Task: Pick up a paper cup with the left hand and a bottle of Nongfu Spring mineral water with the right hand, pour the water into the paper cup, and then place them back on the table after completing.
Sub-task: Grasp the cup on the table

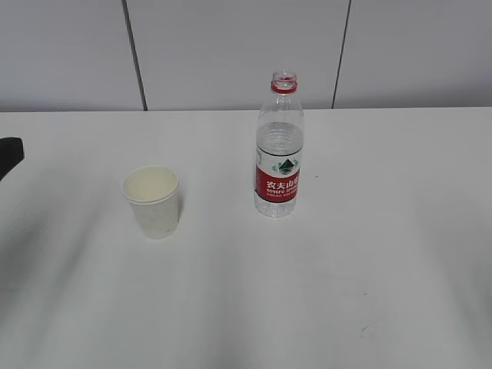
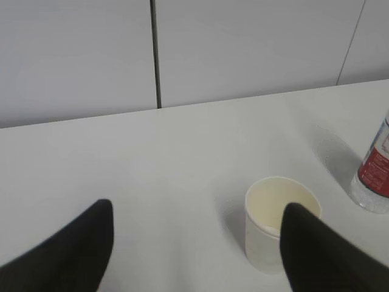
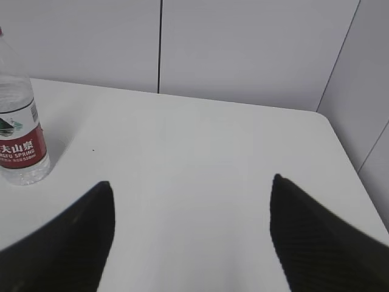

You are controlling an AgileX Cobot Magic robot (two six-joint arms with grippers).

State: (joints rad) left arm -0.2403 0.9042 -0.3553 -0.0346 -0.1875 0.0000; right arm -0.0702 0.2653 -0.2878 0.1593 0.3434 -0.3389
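Observation:
A white paper cup (image 1: 153, 201) stands upright on the white table (image 1: 346, 292), left of centre. An uncapped Nongfu Spring bottle (image 1: 278, 154) with a red label stands upright to its right, partly filled with clear water. My left gripper (image 2: 197, 210) is open and empty; the cup (image 2: 273, 225) sits just behind its right fingertip (image 2: 304, 243), and the bottle (image 2: 374, 176) shows at the right edge. My right gripper (image 3: 191, 185) is open and empty, with the bottle (image 3: 21, 140) far to its left. Only a dark bit of the left arm (image 1: 9, 154) shows in the exterior view; the right arm is out of that view.
A grey panelled wall (image 1: 231, 54) runs behind the table's far edge. In the right wrist view the table's right edge (image 3: 355, 176) runs close to the wall.

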